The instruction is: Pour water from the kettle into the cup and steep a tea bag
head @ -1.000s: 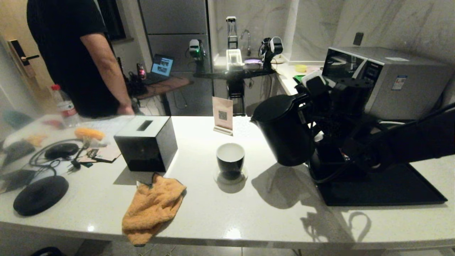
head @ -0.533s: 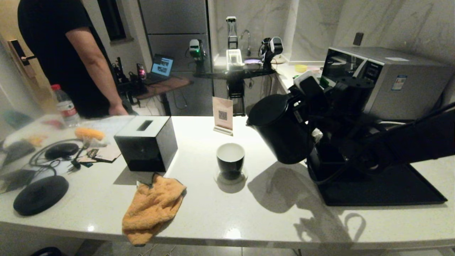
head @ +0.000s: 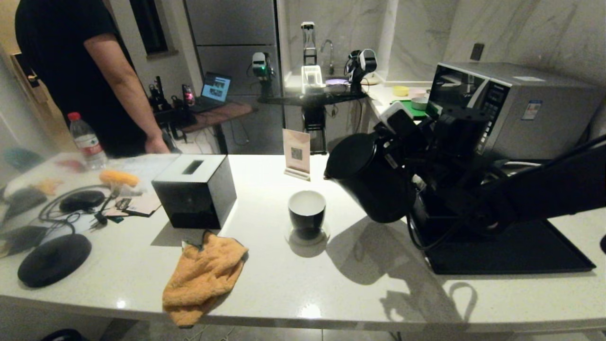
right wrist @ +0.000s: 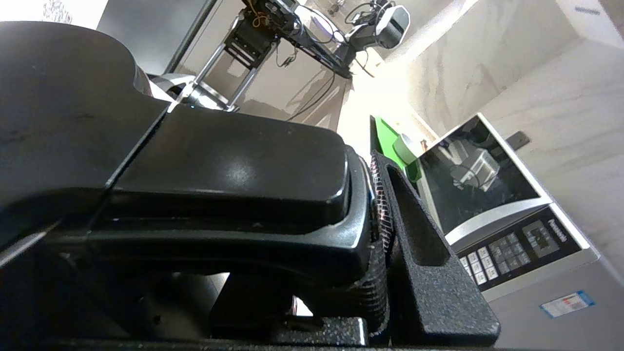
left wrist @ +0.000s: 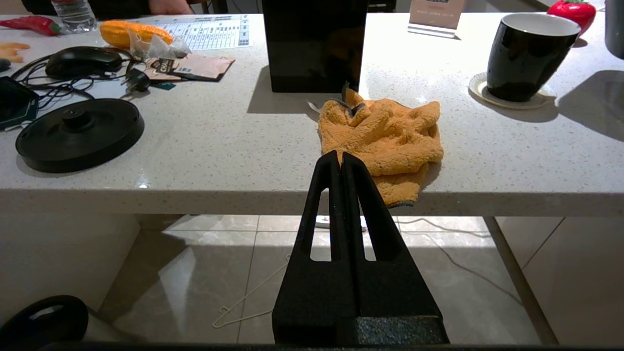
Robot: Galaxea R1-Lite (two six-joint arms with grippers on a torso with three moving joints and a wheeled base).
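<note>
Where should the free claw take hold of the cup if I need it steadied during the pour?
Grip the cup around its black side wall, low down, coming level from the robot's left. It has no handle, stands upright on a coaster, and the tilted kettle held by the right claw crowds its right and top.
</note>
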